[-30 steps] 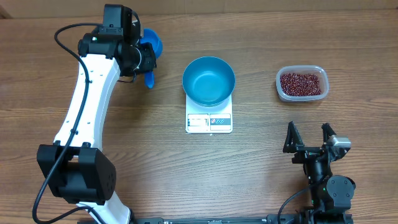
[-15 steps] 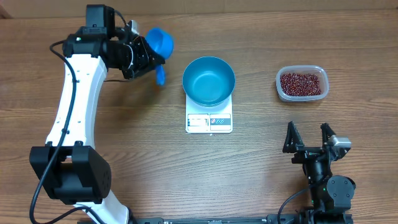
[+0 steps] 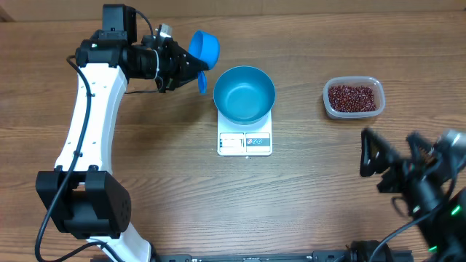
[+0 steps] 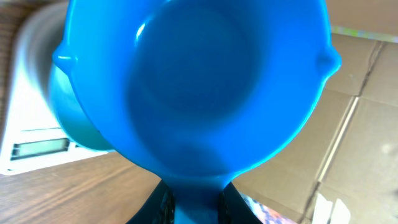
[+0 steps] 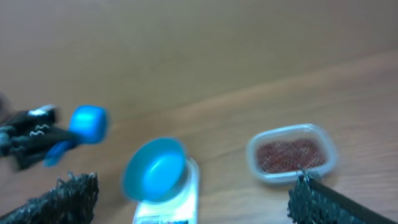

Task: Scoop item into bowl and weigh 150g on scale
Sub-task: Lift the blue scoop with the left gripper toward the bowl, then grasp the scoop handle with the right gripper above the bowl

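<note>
Overhead: your wooden table (image 3: 306, 196) carries the scale (image 3: 245, 142) with the bowl (image 3: 244, 94) on it. The beans (image 3: 353, 97) lie in the tub (image 3: 352, 116) well to its right. The left gripper (image 3: 191, 71), clenched on the scoop (image 3: 204, 47), has moved nearer the bowl. The right gripper (image 3: 397, 154), jaws released, has left its rest.
Left wrist: the scoop fills your view, cardboard (image 4: 367, 118) behind.
Right wrist: blurred, the beans showing in the tub.

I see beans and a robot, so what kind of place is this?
Probably a robot lab bench, not a kitchen: a white robot arm, a wooden table, and a scale holding a blue bowl.
</note>
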You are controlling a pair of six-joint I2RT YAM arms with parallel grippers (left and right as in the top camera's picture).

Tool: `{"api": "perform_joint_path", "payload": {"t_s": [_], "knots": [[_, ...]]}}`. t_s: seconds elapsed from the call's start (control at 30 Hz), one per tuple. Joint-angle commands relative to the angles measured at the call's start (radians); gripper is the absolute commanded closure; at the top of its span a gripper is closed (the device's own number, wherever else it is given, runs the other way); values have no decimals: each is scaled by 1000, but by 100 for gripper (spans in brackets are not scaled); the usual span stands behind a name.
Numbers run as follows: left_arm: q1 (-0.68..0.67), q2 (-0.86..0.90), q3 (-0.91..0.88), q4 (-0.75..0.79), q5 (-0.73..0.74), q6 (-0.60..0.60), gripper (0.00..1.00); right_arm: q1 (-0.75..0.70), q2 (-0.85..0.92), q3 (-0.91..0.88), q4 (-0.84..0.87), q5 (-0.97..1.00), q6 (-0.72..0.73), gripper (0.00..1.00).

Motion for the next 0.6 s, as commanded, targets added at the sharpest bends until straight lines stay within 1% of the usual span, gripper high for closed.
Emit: {"api": "perform_joint_path", "payload": {"t_s": [0.0, 0.07, 0.1, 0.17, 0.23, 0.3, 0.4, 0.5, 0.57], "knots": [[-45, -34, 27, 23, 70, -116, 96, -2, 180, 192, -25, -269, 5, 0], [-62, -34, 27, 51, 70, -160, 96, -2, 232, 200, 18, -410, 11, 11], [-71, -34, 27, 68, 71, -180, 96, -2, 260, 200, 27, -435, 40, 17], [-91, -34, 27, 100, 71, -222, 96, -1, 309, 200, 23, -434, 94, 19], [-122, -34, 27, 131, 70, -279, 96, 19, 370, 200, 26, -432, 114, 21], [-140, -34, 27, 151, 69, -295, 96, 49, 409, 200, 31, -406, 114, 21], [-182, -34, 27, 208, 61, -344, 96, 155, 495, 200, 32, -323, 127, 25], [-203, -34, 27, 237, 23, -377, 96, 240, 548, 200, 63, -245, 149, 25], [-223, -34, 27, 243, -12, -409, 95, 331, 605, 200, 111, -131, 190, 24]]}}
